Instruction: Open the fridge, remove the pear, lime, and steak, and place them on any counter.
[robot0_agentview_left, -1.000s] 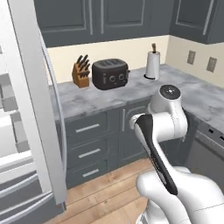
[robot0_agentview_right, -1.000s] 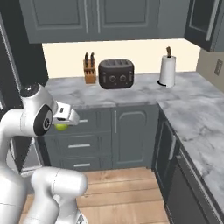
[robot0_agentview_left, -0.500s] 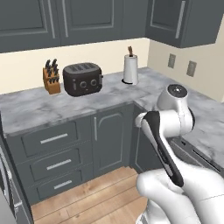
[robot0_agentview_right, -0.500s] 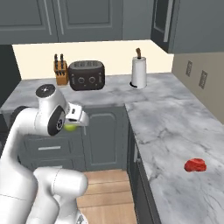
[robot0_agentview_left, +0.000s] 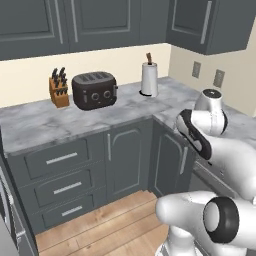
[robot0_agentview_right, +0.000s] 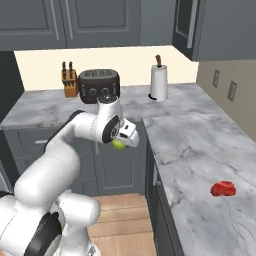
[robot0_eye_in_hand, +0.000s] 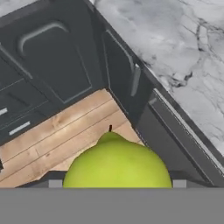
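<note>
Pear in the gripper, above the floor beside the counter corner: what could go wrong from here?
1. The pear hangs in the gripper over the wooden floor, not the counter; a slip or early release would likely drop it there.
2. The gripper sits near the counter's edge height, so swinging across could clip it.
3. The steak already lies on the counter; a careless placement might nudge it.
</note>
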